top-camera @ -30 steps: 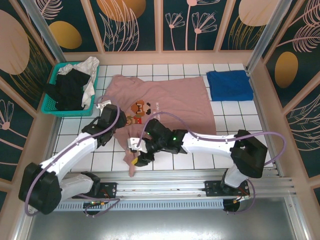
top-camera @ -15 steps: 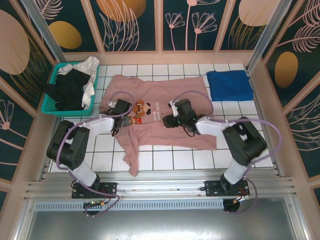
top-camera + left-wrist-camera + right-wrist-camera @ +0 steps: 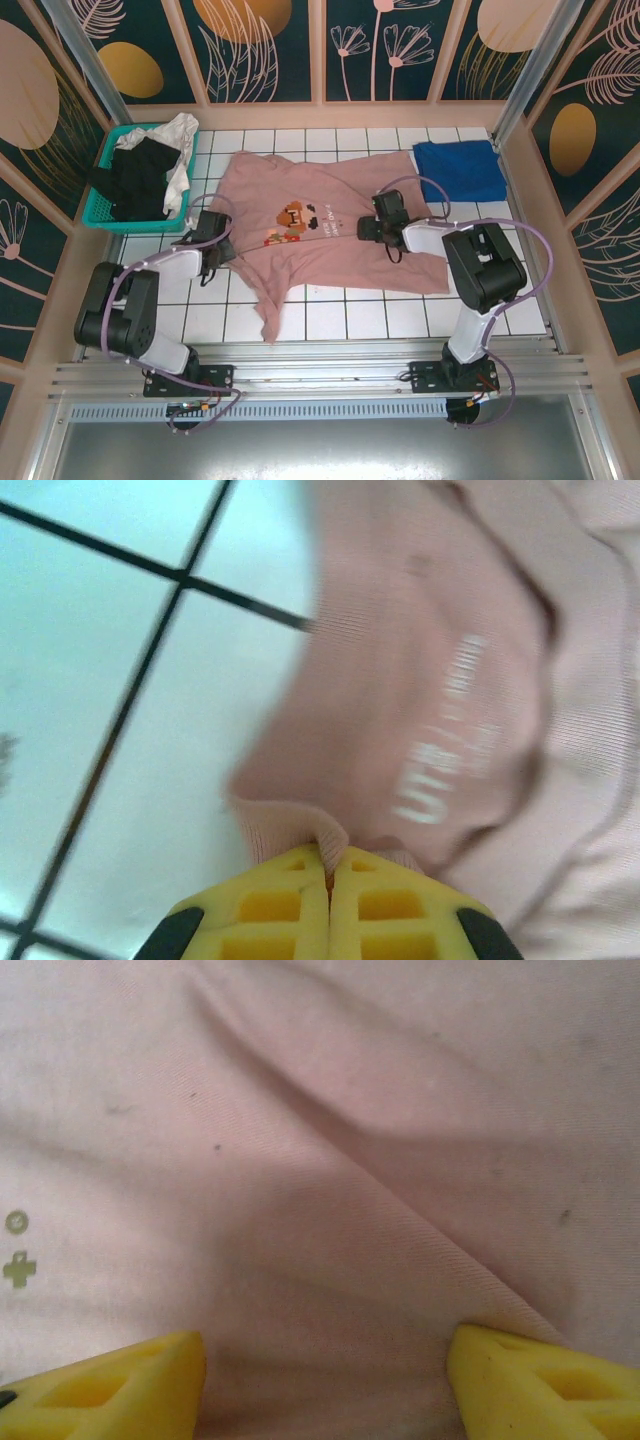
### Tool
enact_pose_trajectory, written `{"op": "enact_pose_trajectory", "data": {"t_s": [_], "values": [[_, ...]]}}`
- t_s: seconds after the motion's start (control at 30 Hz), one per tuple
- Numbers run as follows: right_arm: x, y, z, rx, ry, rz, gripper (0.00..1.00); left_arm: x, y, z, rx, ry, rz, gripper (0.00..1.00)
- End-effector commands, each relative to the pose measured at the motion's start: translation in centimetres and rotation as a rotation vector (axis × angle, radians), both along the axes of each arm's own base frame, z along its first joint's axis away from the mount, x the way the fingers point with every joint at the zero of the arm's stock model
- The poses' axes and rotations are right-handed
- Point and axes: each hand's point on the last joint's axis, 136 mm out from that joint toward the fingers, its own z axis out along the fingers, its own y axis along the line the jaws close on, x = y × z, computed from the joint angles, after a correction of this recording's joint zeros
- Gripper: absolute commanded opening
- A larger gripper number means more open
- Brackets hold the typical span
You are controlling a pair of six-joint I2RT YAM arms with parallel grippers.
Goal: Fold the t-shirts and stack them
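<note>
Pink t-shirt: spread front-up across the middle of the tiled desk, chest print showing, the near-left part trailing toward the front edge in a narrow tail; not yet folded.
Blue t-shirt: already folded into a neat block at the far right corner, apart from the pink one.
Basket: far left, holding a black t-shirt and a white t-shirt in a heap, waiting their turn.
Left fingers: clenched tight on the pink t-shirt's left edge, a ridge of cloth nipped between the yellow pads.
Right fingers: spread apart and resting low on the right half of the pink t-shirt; smooth cloth lies between the pads, nothing gripped.
Step in hand: I judge this to be the laying-out and taking hold before the first fold of the pink t-shirt, with one side grasped and the other not.
Next move calls for: the left fingers to open again and let go of the cloth, while the right fingers stay open and the t-shirt stays spread out.
Watch for: the near tail bunching or dragging crooked if only one side pulls.
</note>
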Motion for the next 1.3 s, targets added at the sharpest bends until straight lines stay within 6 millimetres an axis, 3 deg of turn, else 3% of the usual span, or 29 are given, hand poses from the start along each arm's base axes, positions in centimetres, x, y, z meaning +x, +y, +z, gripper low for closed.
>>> {"op": "enact_pose_trajectory", "data": {"t_s": [0.0,0.1,0.2,0.27,0.33,0.4,0.43,0.53,0.63,0.7,0.8,0.93,1.1,1.27], "values": [[-2.1,-4.2,-3.4,-0.070,0.163,-0.075,0.66,-0.5,1.3,2.5,-0.003,-0.075,0.074,0.00],[-1.3,-3.9,-2.5,-0.049,0.147,-0.051,0.66,-1.3,2.7,4.0,0.023,-0.129,0.137,0.00],[-0.8,-3.6,-1.2,-0.060,0.111,-0.025,0.67,-2.1,3.8,3.7,0.049,-0.122,0.173,0.00],[-1.1,-2.9,-0.1,-0.082,0.081,0.006,0.67,-2.1,3.4,3.3,0.030,-0.099,0.158,0.00],[-2.1,-0.8,1.5,-0.123,0.019,0.095,0.69,-1.8,2.1,3.0,-0.031,-0.098,0.117,0.07],[-3.5,1.8,3.1,-0.188,-0.066,0.216,0.71,-1.6,0.8,3.4,-0.097,-0.112,0.071,0.26],[-4.7,3.6,3.7,-0.230,-0.118,0.300,0.71,-1.6,0.4,3.8,-0.113,-0.123,0.058,0.28],[-8.3,8.3,5.2,-0.315,-0.287,0.522,0.72,-1.3,-0.5,5.7,-0.127,-0.164,0.027,0.32],[-10.4,10.8,6.6,-0.324,-0.400,0.621,0.72,-1.0,-1.8,7.6,-0.125,-0.192,-0.018,0.38],[-11.7,12.7,7.0,-0.244,-0.423,0.715,0.72,-0.5,-4.2,8.1,-0.168,-0.212,-0.090,0.39],[-13.2,14.5,6.0,-0.188,-0.414,0.822,0.72,-0.2,-8.5,6.5,-0.261,-0.175,-0.206,0.37],[-13.2,14.4,2.9,-0.273,-0.316,0.832,0.72,-0.7,-9.8,2.6,-0.299,-0.097,-0.219,0.37],[-12.7,11.6,-0.2,-0.352,-0.131,0.723,0.72,-2.0,-7.4,-0.7,-0.207,0.002,-0.140,0.38],[-12.4,8.3,-1.3,-0.361,-0.010,0.604,0.71,-3.3,-3.4,-2.2,-0.162,0.040,-0.042,0.38]]}}
